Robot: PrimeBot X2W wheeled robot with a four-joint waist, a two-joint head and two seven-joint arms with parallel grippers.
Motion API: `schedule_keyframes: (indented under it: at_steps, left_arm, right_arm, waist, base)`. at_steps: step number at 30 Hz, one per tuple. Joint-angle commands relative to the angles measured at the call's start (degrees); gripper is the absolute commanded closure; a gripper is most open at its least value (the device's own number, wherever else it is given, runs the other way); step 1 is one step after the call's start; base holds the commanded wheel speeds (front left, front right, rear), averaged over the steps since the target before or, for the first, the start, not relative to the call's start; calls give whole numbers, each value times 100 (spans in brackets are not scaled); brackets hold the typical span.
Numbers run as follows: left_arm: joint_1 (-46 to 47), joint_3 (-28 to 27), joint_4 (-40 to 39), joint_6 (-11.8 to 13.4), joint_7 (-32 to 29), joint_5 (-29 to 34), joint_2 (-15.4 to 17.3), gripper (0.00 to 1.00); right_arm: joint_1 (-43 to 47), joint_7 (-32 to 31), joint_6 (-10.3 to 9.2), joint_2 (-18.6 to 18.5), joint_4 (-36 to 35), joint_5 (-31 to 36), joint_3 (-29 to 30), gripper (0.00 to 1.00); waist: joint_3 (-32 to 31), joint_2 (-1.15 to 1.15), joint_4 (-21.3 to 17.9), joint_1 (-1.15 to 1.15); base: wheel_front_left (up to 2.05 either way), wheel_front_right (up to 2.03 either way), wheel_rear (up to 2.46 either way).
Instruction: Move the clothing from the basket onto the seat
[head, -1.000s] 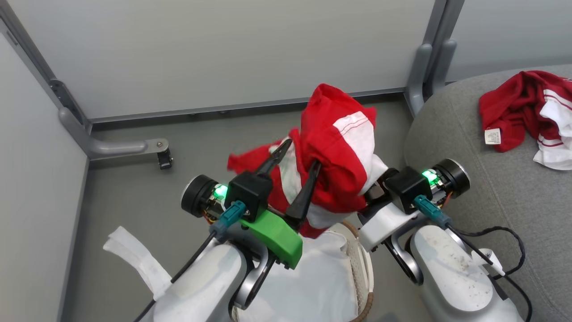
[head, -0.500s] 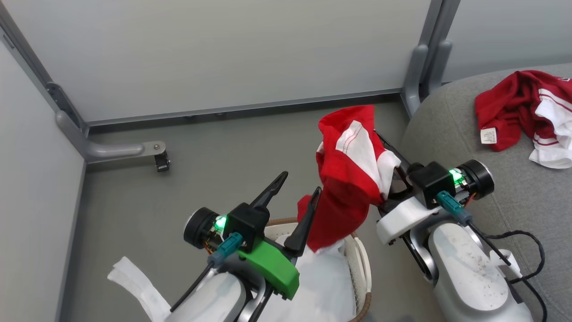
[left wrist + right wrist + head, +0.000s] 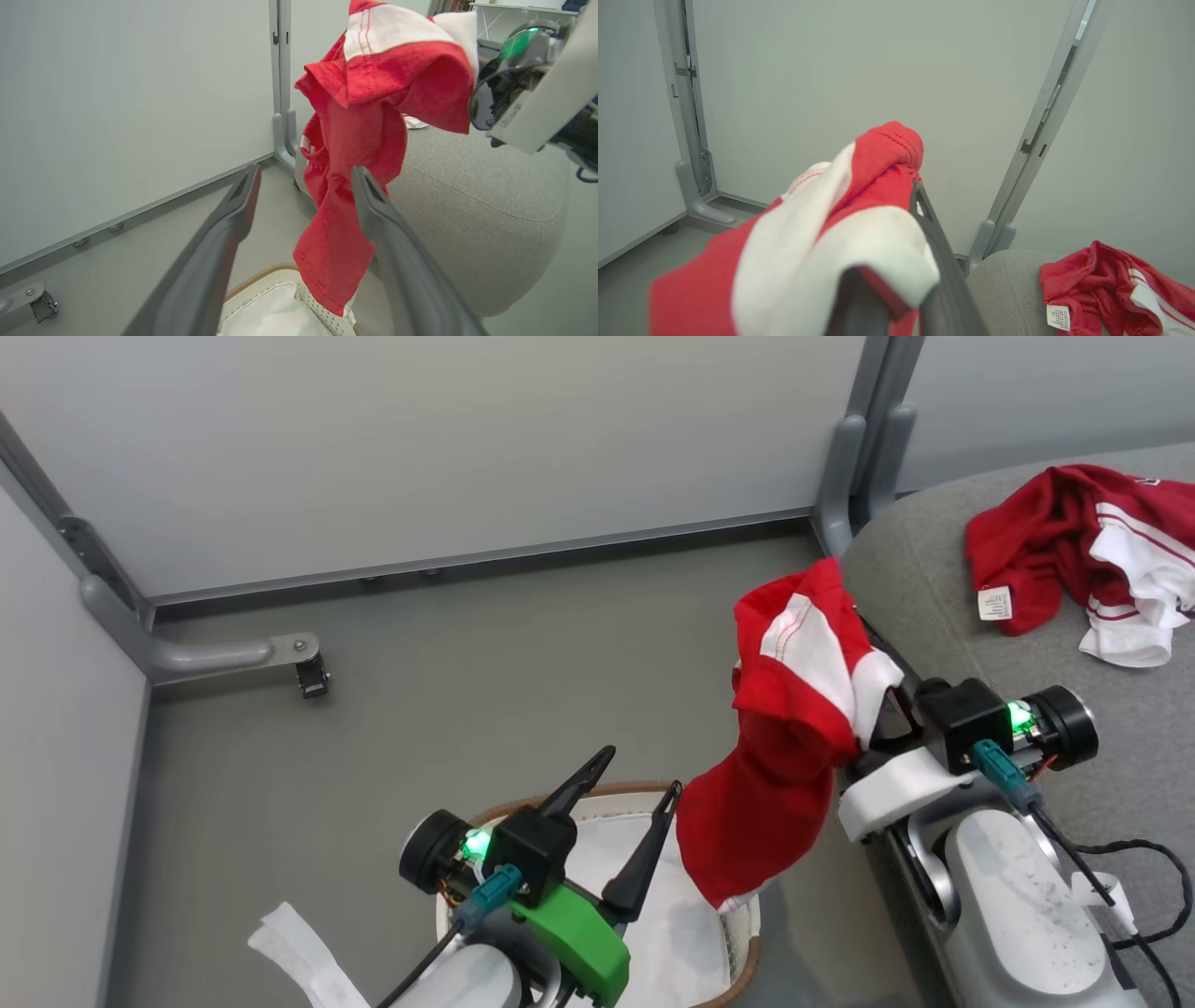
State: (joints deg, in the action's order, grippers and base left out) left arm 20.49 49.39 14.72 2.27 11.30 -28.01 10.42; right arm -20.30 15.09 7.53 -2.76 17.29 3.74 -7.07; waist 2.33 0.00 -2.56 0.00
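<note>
Red sports garment (image 3: 794, 728) (image 3: 355, 154) (image 3: 822, 242) with a white stitched panel hung from the right gripper (image 3: 868, 639) (image 3: 901, 210), just beside the rounded edge of the grey seat (image 3: 934, 579) (image 3: 490, 196) (image 3: 1008, 284). Whether it brushed the upholstery could not be told. The gripper's two dark fingers were pressed together on a bunch of the cloth. Fabric draped over them, so only one finger (image 3: 938, 252) showed clearly in the right wrist view. From that grip the red sports garment dangled downward, and its lowest hem hung by the rim of the basket (image 3: 744, 933) (image 3: 261, 279) on the side nearest the seat. Whether hem and rim touched could not be told.

The basket stood on the grey floor (image 3: 420, 691) close beside the seat's side, its brown woven rim upward and its white fabric liner (image 3: 681, 915) (image 3: 271, 312) showing inside. The left gripper (image 3: 640, 770) (image 3: 304, 170) hovered above the basket, on the side away from the seat, with its fingers spread apart and only air between them.

On top of the seat, well in from its rounded edge, lay the tagged garment (image 3: 1055, 551) (image 3: 1101, 275). It was crumpled, red with white striped panels, and its small white tag (image 3: 995, 603) (image 3: 1058, 317) faced the seat's edge. Behind the seat, pale wall panels (image 3: 467, 448) met at a grey post (image 3: 854, 448).
</note>
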Motion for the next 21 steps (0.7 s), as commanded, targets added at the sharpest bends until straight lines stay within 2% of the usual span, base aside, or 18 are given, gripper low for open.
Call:
schedule_keyframes:
  at_steps: [1, 7, 21]
  left_arm:
    - [-45, 2, 13, -14, 42, 53, 12, 0]
    - [106, -2, 86, -5, 134, 102, -10, 0]
    - [398, 14, 289, -76, 243, 197, -20, 0]
  right_arm:
    - [78, 11, -8, -23, -53, 52, 75, 100]
    - [145, 11, -8, -22, -168, 138, 290, 100]
    - [100, 11, -8, -19, -371, 63, 491, 100]
  waist:
    - [49, 0, -106, 0]
    - [162, 0, -517, 0]
    - [626, 0, -1841, 0]
  base:
    - [0, 0, 0]
    - [0, 0, 0]
    - [0, 0, 0]
